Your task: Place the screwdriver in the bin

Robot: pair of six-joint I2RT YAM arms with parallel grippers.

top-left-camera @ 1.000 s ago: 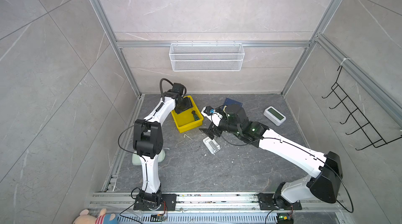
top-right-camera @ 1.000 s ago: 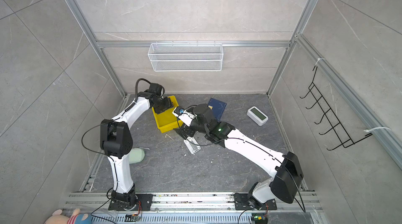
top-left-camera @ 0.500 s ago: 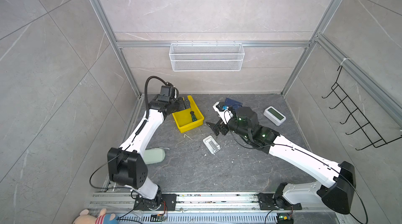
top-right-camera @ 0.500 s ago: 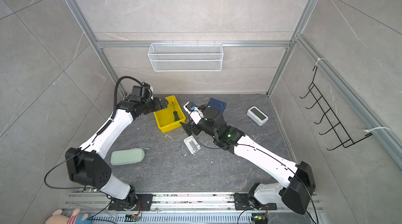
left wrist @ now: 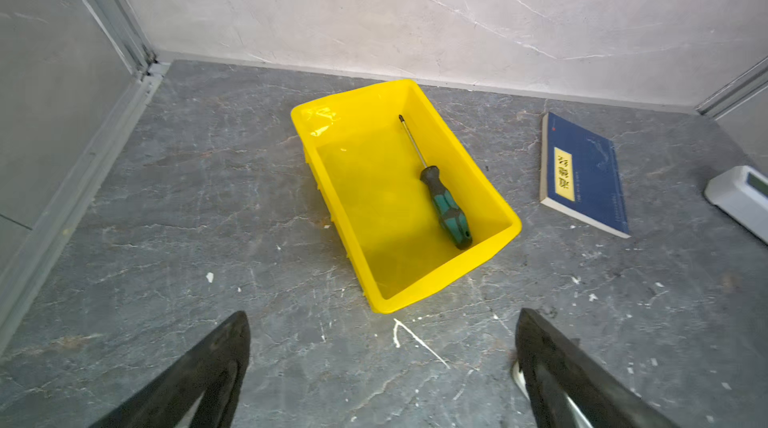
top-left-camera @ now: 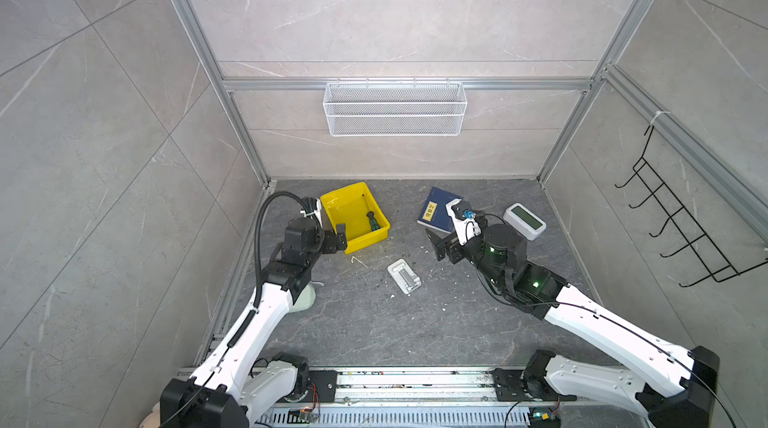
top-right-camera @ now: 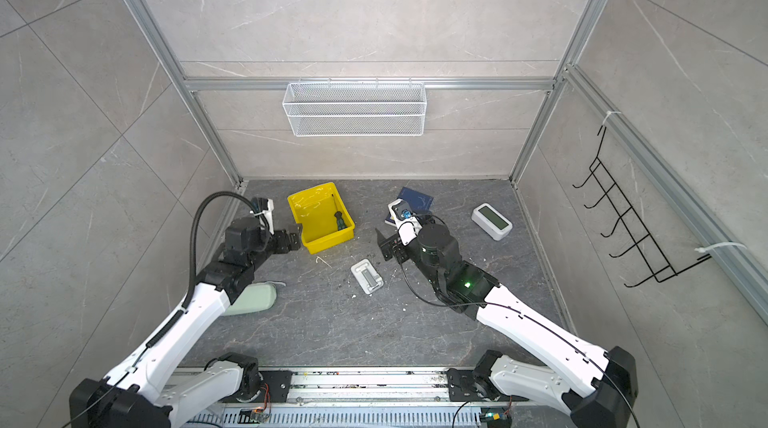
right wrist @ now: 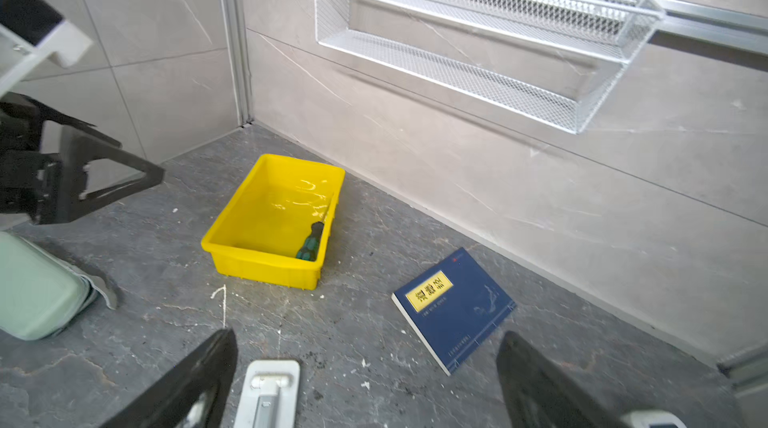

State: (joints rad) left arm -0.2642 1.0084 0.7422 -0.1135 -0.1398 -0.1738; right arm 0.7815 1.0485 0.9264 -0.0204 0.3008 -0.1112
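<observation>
And there it lies: the screwdriver (left wrist: 444, 197) rests flat inside the bin (left wrist: 332, 181), its ribbed green-and-black handle down by one short wall, the thin dark metal shaft running along a long wall toward the far end. The bin is glossy yellow plastic, shallow and rectangular with a rolled rim, light glinting off its smooth floor. The left gripper (left wrist: 382, 368) hangs just off the bin's near corner, its black wedge-shaped fingers (left wrist: 216, 363) spread wide with nothing between them. The right gripper (right wrist: 365, 380) is spread too and empty, above a small white plastic clip-like piece (right wrist: 268, 392). Beside the bin, apart from it, a dark blue paperback book (right wrist: 455, 307) with a yellow label lies flat; a white display device (top-left-camera: 524, 221) sits beyond that, and a pale green soft case (top-right-camera: 249, 299) lies near the left arm. The floor is dark grey veined stone, scuffed and flecked with white chips; walls are pale marbled tile framed in aluminium, a white wire mesh basket (top-left-camera: 395, 108) hanging on the back wall.
</observation>
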